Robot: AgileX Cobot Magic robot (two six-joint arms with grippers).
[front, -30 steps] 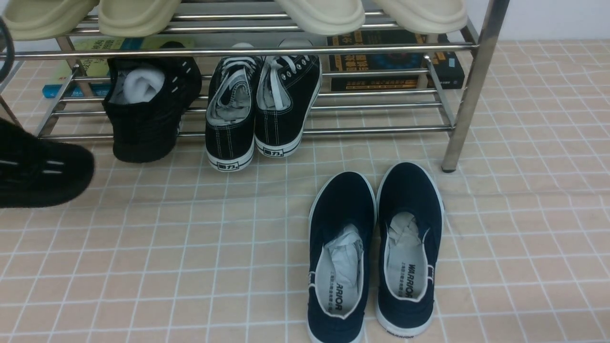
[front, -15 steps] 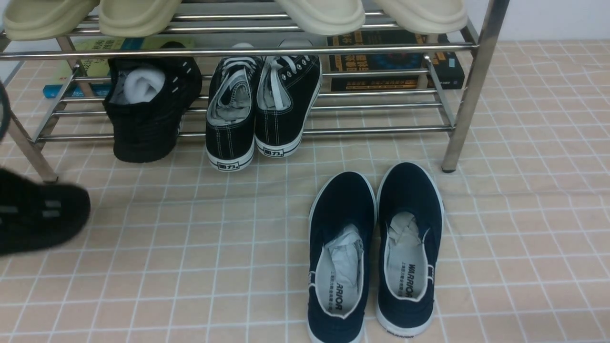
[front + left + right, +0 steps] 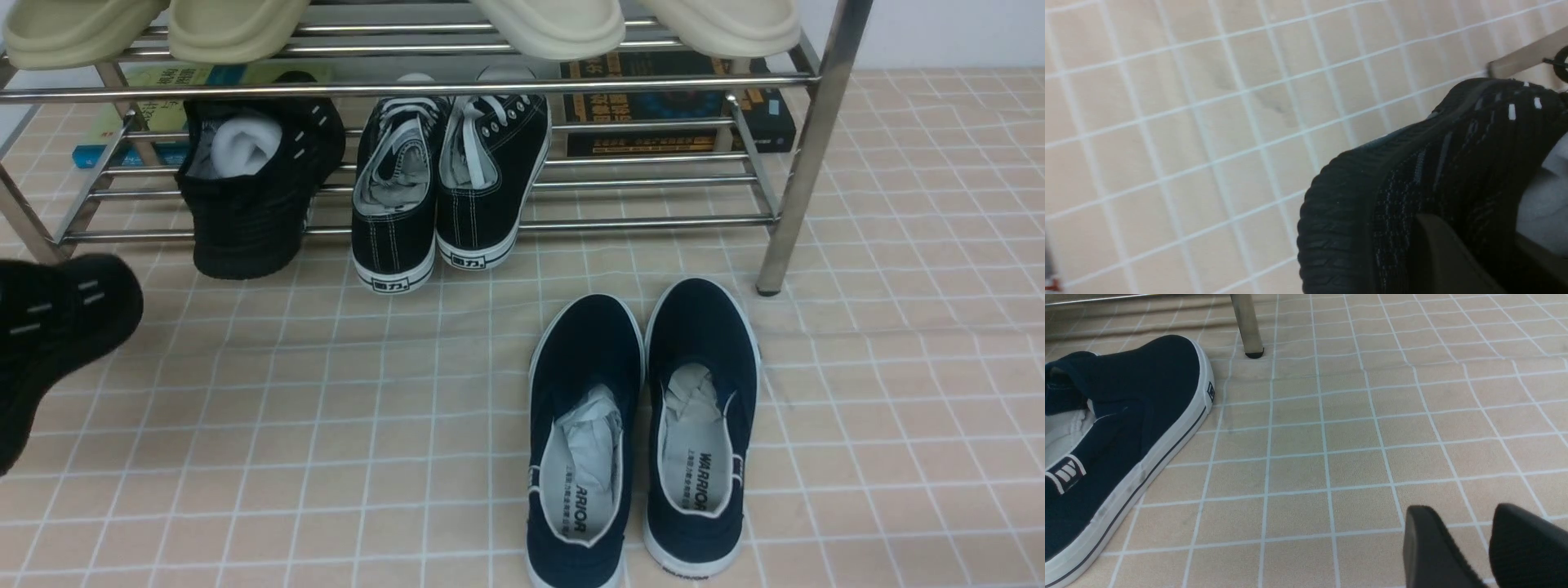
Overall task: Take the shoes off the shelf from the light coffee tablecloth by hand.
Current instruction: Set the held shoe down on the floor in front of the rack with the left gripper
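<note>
One black knit shoe (image 3: 57, 318) with white dash marks hangs at the far left of the front view, off the shelf (image 3: 571, 222) and above the tablecloth (image 3: 326, 425). My left gripper (image 3: 1486, 241) is shut on this shoe's (image 3: 1412, 171) side wall, one finger outside and the other inside by the white paper stuffing. The other black knit shoe (image 3: 253, 188) rests on the shelf's lower tier, at its left end. My right gripper (image 3: 1470, 522) stands open just over the cloth, holding nothing.
Black canvas lace-ups (image 3: 449, 180) sit on the lower tier beside the knit shoe. Navy slip-ons (image 3: 645, 425) lie on the cloth in front. Cream slippers (image 3: 555, 24) fill the upper tier, books (image 3: 669, 106) lie behind, and a shelf leg (image 3: 804, 163) stands right.
The held shoe dropped lower in front of the shelf, then rose a little and tilted, its toe now pointing up and right. Nothing else has moved.
</note>
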